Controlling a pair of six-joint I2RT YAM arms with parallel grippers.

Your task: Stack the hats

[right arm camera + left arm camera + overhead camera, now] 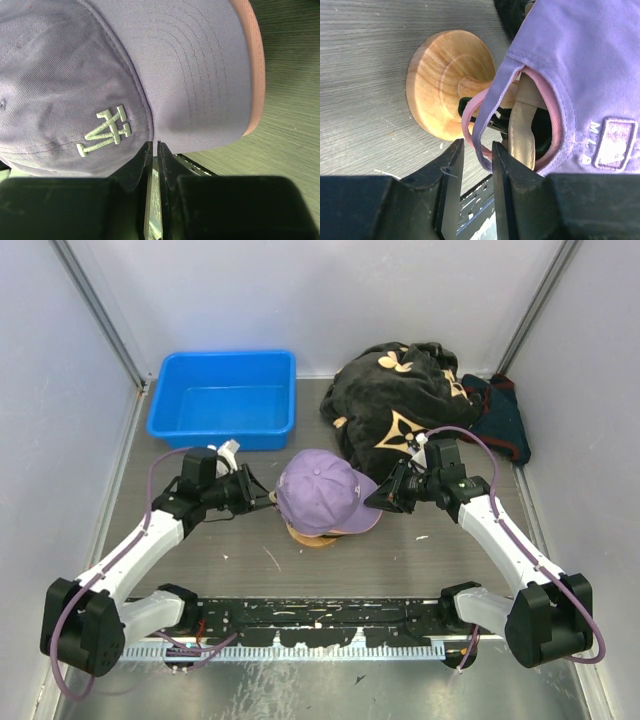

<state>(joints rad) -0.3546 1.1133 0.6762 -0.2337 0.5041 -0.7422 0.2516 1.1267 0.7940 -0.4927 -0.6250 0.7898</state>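
The lavender cap (318,490) sits on top of a pile on the wooden stand (445,80) at the table's middle. Under it the pink cap shows as a brim edge (254,65) and a strap (469,112). A tan strap (525,125) and a bit of dark green (464,104) show inside. My left gripper (268,498) is at the cap's back, jaws apart, with the lavender strap (481,145) hanging between them against the right finger. My right gripper (374,498) is at the brim side, jaws almost together, tips touching the cap's lower edge (154,145).
A blue bin (225,395) stands at the back left. A black cloth with tan flower marks (400,405) lies at the back right, with a dark bundle (502,418) beside it. Grey walls close in the table's sides and back.
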